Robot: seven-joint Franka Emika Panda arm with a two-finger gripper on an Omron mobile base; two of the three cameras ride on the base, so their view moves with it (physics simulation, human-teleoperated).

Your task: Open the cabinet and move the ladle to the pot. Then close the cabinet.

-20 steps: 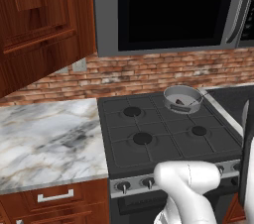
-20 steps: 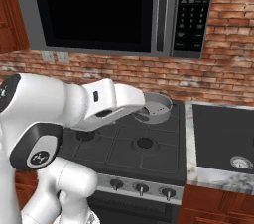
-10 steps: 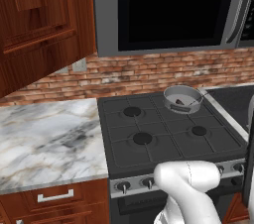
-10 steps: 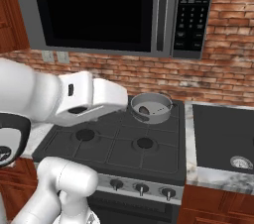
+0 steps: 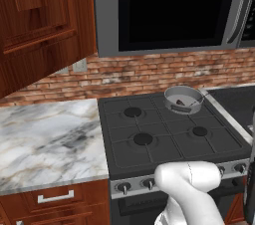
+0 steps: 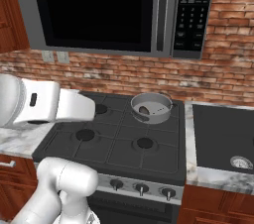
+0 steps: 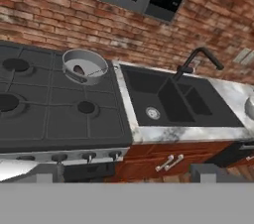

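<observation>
Gripper jaws apart, empty, low before the stove. Pot on rear right burner; a small dark shape inside looks like the ladle, detail poor. Cabinet door up left, angled outward.

Black stove, microwave above, sink, brick wall

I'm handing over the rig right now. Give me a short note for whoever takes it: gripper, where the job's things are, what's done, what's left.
Gripper: open, holding nothing, facing the stove and sink.
Pot: on the stove's back right burner.
Ladle: small dark utensil lying inside the pot.
Cabinet: upper left of the stove, one door hanging open.
Done: cabinet opened, ladle in the pot.
Left: close the cabinet.
</observation>
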